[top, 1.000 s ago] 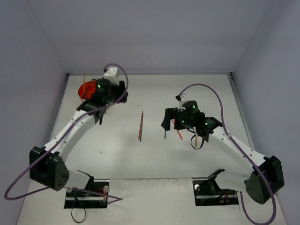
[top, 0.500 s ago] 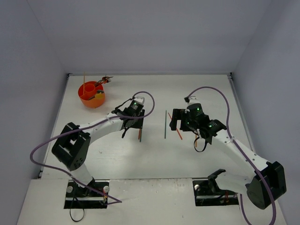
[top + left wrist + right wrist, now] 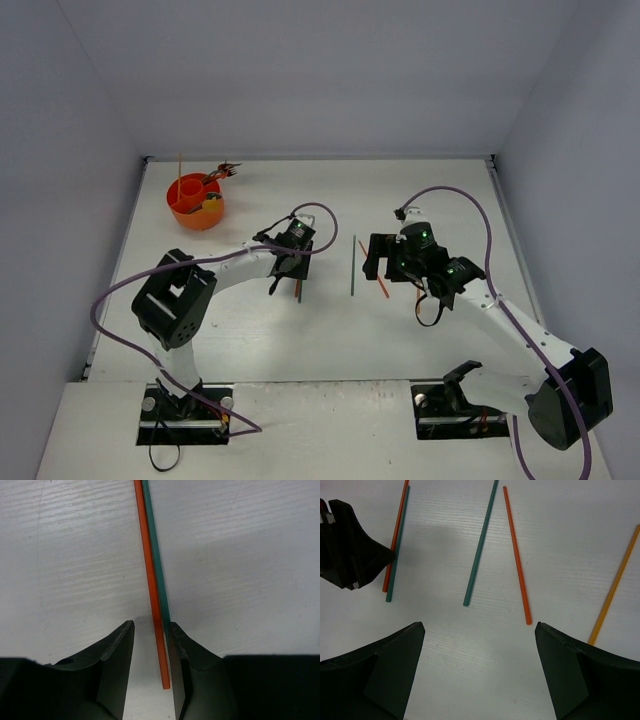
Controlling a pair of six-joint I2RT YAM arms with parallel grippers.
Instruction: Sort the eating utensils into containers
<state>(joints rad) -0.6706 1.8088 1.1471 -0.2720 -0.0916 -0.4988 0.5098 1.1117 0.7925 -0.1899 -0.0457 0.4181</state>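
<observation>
An orange chopstick and a teal chopstick lie side by side on the white table. My left gripper is down over their near end, its jaws narrowly open. The orange stick lies between them against the right finger, and the teal one runs under that finger. From above, this pair pokes out below the left gripper. My right gripper hovers wide open and empty before another teal chopstick and another orange one. The orange-red cup stands far left, with several utensils in it.
A yellow chopstick lies to the right of the right gripper's view. Forks stick out over the cup's far rim. The left arm's gripper shows at the left of the right wrist view. Grey walls enclose the table.
The left arm swung from the cup to the orange and teal pair at mid-table, and its jaws have narrowed around them. The right gripper shifted slightly right, then stayed still and open.
</observation>
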